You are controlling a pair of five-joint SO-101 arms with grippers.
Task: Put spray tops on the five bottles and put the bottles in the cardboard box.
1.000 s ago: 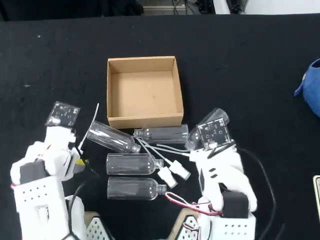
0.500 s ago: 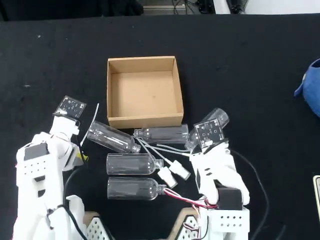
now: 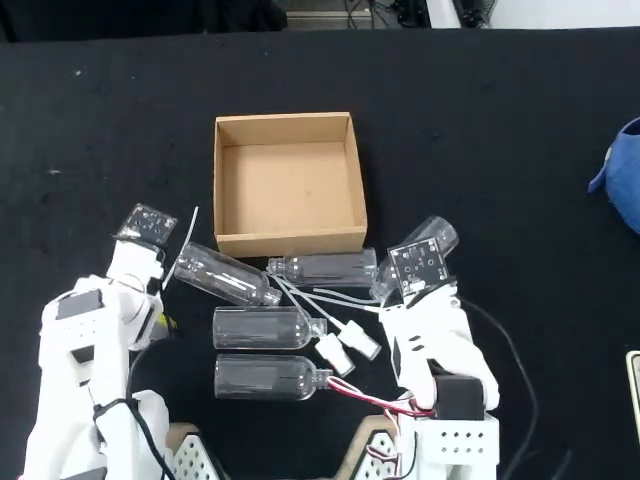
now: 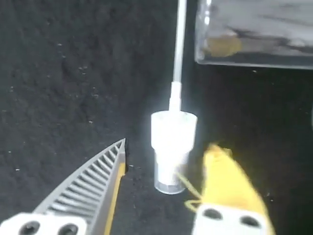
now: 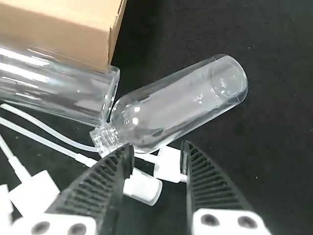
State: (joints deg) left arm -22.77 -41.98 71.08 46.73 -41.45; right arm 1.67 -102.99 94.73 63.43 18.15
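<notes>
Here the left gripper (image 4: 168, 147) stands spread, its grey and yellow fingers (image 4: 93, 191) either side of a white spray top (image 4: 172, 142) with a thin tube lying on the black tabletop (image 4: 58, 73). The right gripper (image 5: 157, 147), also spread, hovers at the neck of a clear plastic bottle (image 5: 186, 103) lying on its side just beside the open brown cardboard box (image 3: 283, 120), other clear bottles (image 3: 262, 328) nearby.

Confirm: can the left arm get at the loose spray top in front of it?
Probably yes. The left gripper is open and the spray top lies between its jaws, with nothing across it. A bottle lies farther off, clear of the cap.
</notes>
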